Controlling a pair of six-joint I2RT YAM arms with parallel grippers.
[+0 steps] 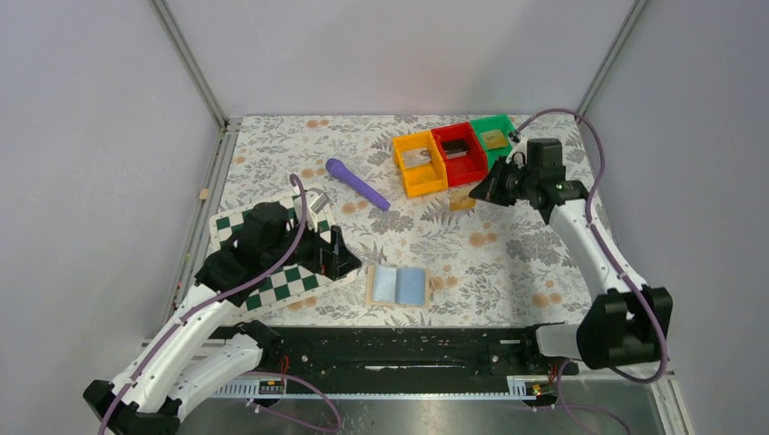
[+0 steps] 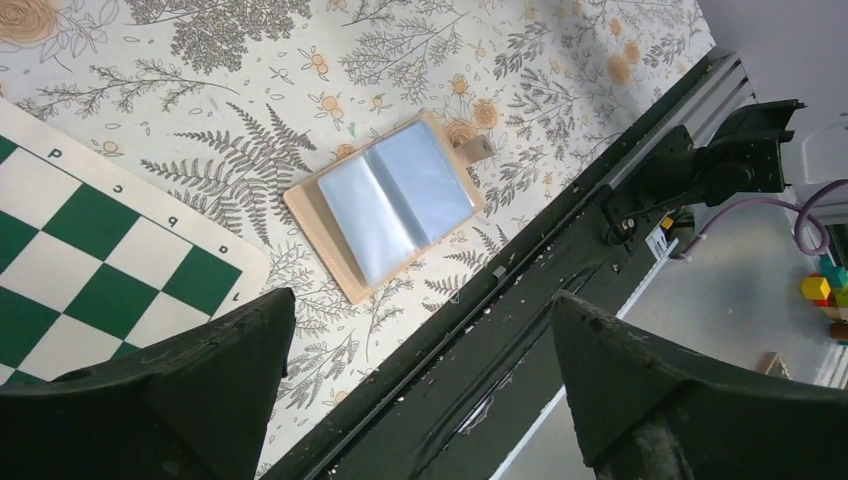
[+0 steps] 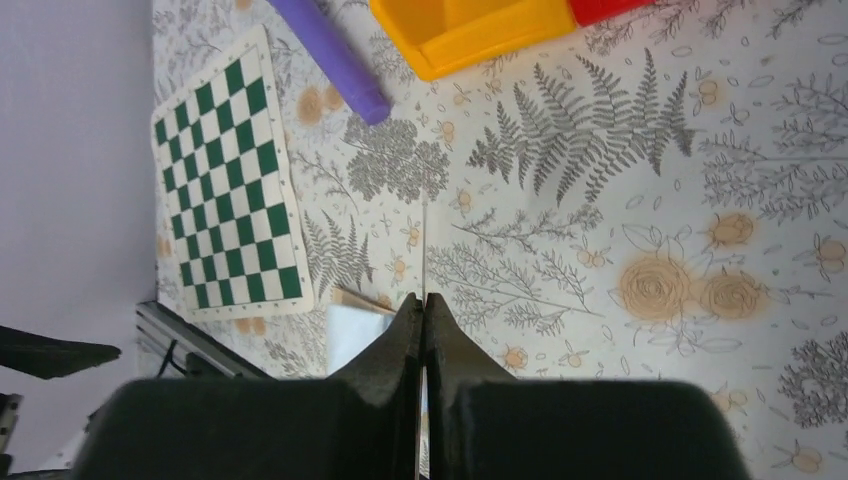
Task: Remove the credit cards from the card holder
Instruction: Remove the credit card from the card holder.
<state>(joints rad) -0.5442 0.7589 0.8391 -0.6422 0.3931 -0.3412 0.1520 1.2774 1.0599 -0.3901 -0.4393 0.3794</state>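
The top camera looks steeply down from the near edge over the whole table [image 1: 508,263]. Both wrist cameras hang closer, facing down; each catches the checkered board [image 3: 225,190] and card holder [image 2: 385,205].

The card holder [image 3: 352,325] is in full view from above; the checkered board [image 1: 277,288] is partly covered by the left arm [image 1: 263,236].

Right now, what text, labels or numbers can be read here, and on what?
"d", "c", "a": along the checkered board edge, left wrist view.
"1": at that board's corner.
A letter between "c" and "a": unclear.
Small label by the black rail: too small to read.
The card holder: no text visible.
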